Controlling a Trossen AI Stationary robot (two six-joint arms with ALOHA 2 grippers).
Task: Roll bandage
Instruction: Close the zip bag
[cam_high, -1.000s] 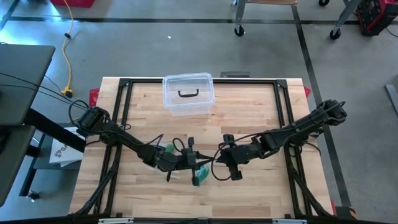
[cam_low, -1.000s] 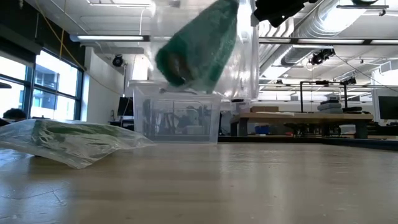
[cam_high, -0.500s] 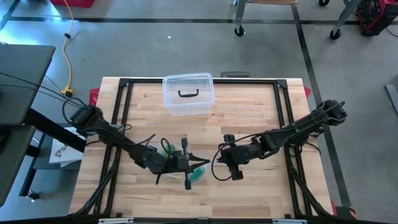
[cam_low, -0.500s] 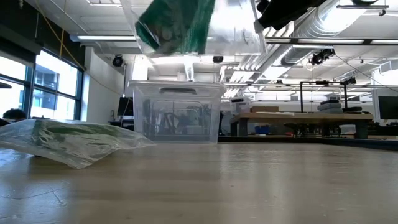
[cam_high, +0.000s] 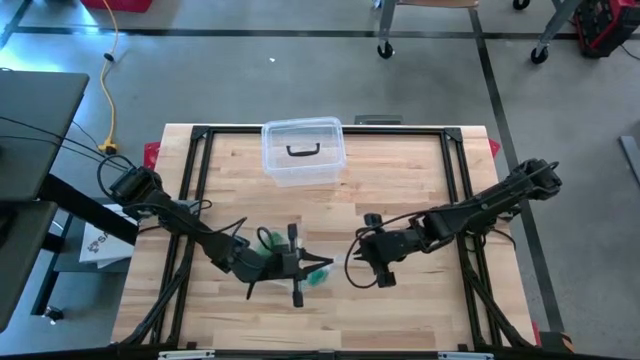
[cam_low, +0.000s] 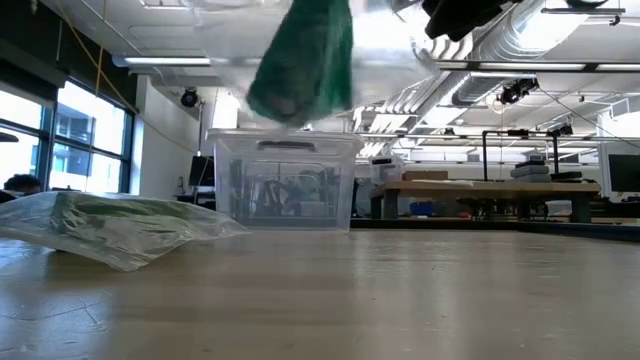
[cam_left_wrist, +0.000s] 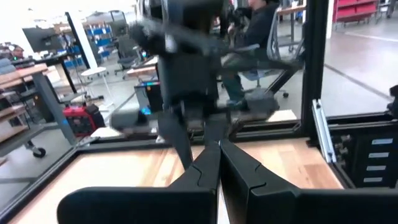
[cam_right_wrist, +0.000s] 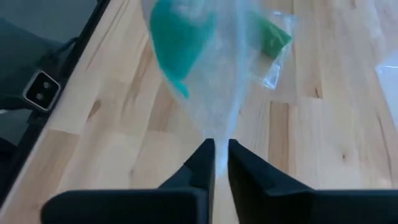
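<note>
Two grippers share one clear bag: right gripper (cam_right_wrist: 216, 149), just opening, releases its edge; left gripper (cam_left_wrist: 219, 152), closed, pinches its other edge. Green bandage roll (cam_low: 300, 65) hangs inside, above the table (cam_high: 420, 180), presumably for extraction.

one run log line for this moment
left gripper: shut, lifting clear plastic bag with green bandage roll | right gripper: releasing bag edge | clear lidded bin: far edge
</note>
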